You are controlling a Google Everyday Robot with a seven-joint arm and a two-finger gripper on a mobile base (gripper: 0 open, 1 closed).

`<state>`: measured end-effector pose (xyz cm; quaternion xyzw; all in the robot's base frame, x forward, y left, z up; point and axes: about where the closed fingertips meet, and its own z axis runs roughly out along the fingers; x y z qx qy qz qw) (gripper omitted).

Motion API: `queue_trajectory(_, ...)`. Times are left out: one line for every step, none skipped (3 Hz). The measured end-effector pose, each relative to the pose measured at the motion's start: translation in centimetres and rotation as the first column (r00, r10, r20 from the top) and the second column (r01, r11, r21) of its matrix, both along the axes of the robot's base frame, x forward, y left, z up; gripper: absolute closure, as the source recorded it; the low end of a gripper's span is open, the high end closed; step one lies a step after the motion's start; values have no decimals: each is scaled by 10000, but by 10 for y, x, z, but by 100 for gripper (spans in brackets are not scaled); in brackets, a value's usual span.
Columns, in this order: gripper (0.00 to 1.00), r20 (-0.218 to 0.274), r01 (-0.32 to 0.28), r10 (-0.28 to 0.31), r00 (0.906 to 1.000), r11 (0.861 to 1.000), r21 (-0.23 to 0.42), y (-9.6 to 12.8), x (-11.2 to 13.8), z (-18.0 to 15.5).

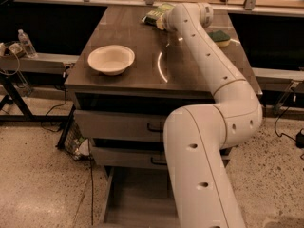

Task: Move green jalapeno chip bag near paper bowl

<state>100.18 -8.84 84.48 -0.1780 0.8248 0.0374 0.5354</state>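
The green jalapeno chip bag lies at the far middle of the brown table, partly hidden by my arm. The paper bowl, cream-white and empty, sits near the table's front left corner, well apart from the bag. My white arm reaches from the lower right across the table. My gripper is at the arm's far end, right against the bag's near side and mostly hidden behind the wrist.
A green-topped yellow sponge lies at the table's right edge beside my arm. Drawers sit under the tabletop. A water bottle stands on a low shelf to the left. A dark counter runs behind the table.
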Motion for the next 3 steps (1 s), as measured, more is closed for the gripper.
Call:
queue_trajectory(85,-36,-63,62,10000,10000,-67,2,-2,2)
queue_trajectory(100,98,-420,421,9991,9990,-121,12,-7,16)
queue_trajectory(100,319,-1985,1991,9795,9799,-213,54,-35,48)
